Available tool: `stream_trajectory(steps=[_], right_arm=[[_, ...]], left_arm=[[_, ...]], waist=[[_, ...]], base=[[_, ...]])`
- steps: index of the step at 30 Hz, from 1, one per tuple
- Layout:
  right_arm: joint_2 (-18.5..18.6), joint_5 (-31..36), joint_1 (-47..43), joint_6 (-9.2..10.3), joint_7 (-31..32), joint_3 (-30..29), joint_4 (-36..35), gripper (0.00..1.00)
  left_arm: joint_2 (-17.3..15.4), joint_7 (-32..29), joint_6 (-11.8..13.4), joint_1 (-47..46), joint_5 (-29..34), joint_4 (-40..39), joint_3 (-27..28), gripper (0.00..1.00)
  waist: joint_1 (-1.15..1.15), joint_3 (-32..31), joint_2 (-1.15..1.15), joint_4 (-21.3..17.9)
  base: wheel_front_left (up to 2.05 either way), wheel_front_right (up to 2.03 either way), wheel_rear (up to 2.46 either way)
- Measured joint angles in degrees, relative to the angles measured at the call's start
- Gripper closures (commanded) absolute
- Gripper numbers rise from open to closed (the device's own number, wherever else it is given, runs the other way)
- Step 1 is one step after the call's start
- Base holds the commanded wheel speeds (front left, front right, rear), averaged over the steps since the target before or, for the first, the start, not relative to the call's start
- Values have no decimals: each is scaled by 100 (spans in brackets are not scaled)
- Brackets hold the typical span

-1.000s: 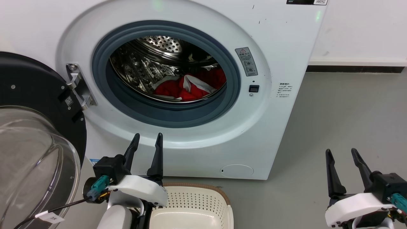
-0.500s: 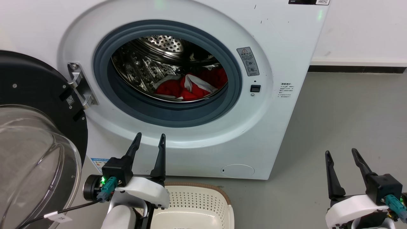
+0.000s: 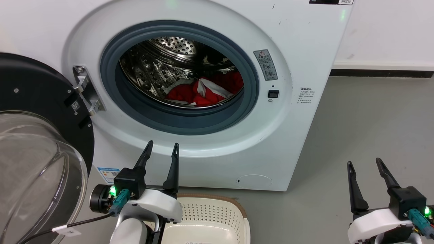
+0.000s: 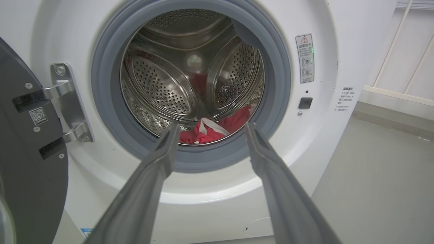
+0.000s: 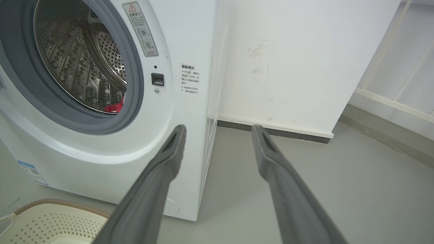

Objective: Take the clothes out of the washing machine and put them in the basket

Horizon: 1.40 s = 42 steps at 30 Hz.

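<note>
Plainly empty left hand [image 3: 162,144], fingers [image 3: 172,169] apart.

Long dark jaws, white wrist shells [image 3: 159,204], teal plugs [image 3: 120,200]

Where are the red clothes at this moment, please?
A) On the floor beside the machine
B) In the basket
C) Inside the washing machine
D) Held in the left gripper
C: the clothes lie low inside the washing machine, the visible part of the basket holds none, and the left gripper and right gripper are both open and empty.
</note>
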State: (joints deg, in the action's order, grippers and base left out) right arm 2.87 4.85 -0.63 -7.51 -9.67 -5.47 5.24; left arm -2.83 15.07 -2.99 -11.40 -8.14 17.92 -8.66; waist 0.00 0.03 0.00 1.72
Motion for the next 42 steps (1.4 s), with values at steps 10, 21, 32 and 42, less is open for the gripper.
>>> stream_trajectory(steps=[10, 21, 32, 42], right_arm=[[0, -70, -2, 1, -37, -14, 34, 0], [0, -79, -1, 1, -33, -9, -24, 0], [1, -164, 300, 1, 19, 83, -392, 0], [3, -291, 706, 0, -41, 227, -764, 0]], left_arm=[[-1, 0, 21, 1, -27, 42, 19, 0], [0, 0, 51, -66, -60, 63, 30, 0], [-2, 0, 135, -598, -15, 65, 171, 0], [-23, 1, 148, -1534, 98, 287, 463, 0]], waist=[[0, 9, 0, 0], [0, 111, 0, 14], [0, 759, 0, -131], [0, 1744, 0, -409]], base=[[0, 0, 0], [0, 0, 0], [0, 0, 0], [0, 0, 0]])
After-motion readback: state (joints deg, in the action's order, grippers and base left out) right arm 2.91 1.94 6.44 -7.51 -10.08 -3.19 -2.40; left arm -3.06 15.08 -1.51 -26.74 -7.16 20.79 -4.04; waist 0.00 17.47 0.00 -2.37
